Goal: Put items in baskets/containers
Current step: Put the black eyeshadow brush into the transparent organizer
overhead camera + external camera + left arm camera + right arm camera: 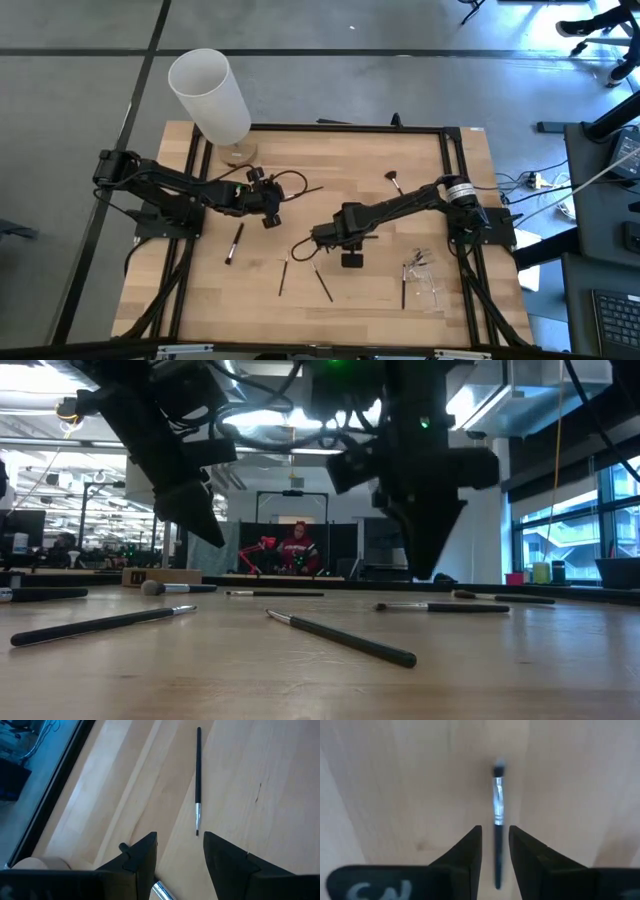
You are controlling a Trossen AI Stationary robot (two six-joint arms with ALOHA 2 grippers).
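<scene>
A thin makeup brush [497,815] lies flat on the table [330,300] near its middle, its handle running between the spread jaws of the right gripper [495,851], which do not visibly touch it. Other brushes [234,243] lie scattered around. The clear container [425,272] sits near the right edge. The left gripper [268,208], jaws spread and empty, hangs left of centre.

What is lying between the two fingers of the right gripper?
In the right wrist view, a thin makeup brush with a silver ferrule lies on the bare wooden table, its dark handle running between the open fingers of the right gripper. The fingers do not yet grip it.
</scene>
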